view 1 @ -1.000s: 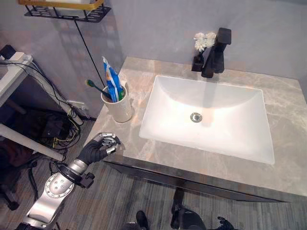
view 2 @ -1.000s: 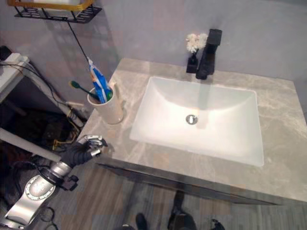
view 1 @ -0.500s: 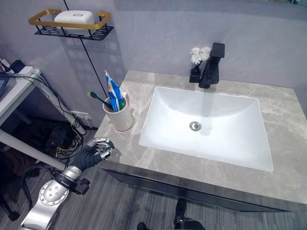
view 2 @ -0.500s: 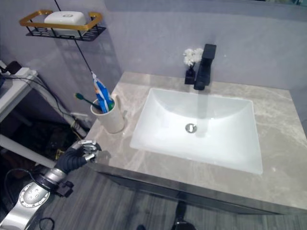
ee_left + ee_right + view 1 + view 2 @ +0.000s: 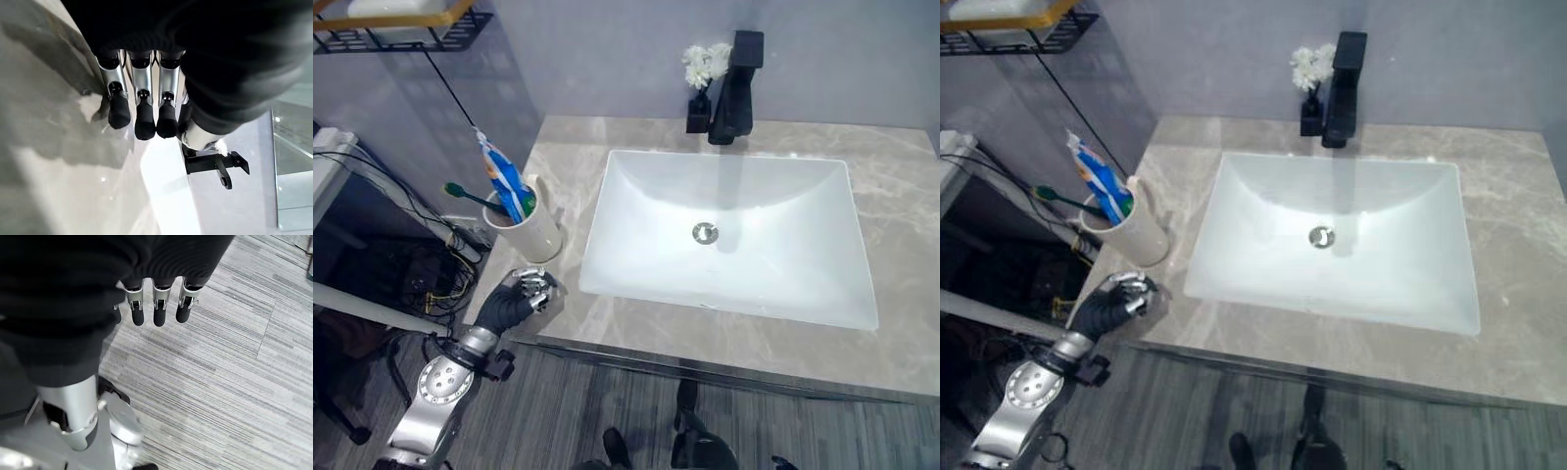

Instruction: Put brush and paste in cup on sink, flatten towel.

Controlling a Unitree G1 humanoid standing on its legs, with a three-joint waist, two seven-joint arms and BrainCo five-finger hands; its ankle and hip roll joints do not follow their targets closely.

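A white cup stands on the grey marble counter left of the sink. A green-handled toothbrush and a blue toothpaste tube stick up out of it. My left hand rests at the counter's front left corner, just in front of the cup and apart from it. Its fingers are loosely bent and hold nothing. My right hand hangs over the grey floor with relaxed, empty fingers.
A black faucet and a small vase of white flowers stand behind the basin. A wire shelf hangs on the wall at upper left. Cables and a white table edge lie left of the counter.
The whole view has shifted with the head camera. My left hand stays at the counter's front left corner in front of the cup, with the same loose finger pose.
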